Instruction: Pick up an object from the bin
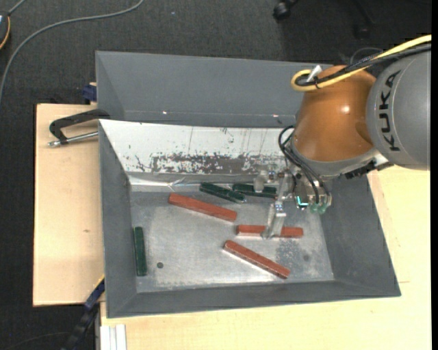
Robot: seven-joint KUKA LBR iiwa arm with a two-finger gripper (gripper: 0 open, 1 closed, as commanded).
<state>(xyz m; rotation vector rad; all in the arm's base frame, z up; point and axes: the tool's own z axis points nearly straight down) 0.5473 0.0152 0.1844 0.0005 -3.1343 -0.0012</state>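
Tool (pixel 274 227) at the middle red bar (pixel 292 232)

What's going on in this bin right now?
The KUKA arm reaches into the grey bin from the right and is low over the middle of a short red-brown bar. Whether it grips that bar cannot be told. A longer red-brown bar and a third one lie nearby; dark green sticks lie at the back and left.

Dark grey carpeted floor (pixel 48 75), thin pale cable (pixel 68 20) curving across its upper left corner
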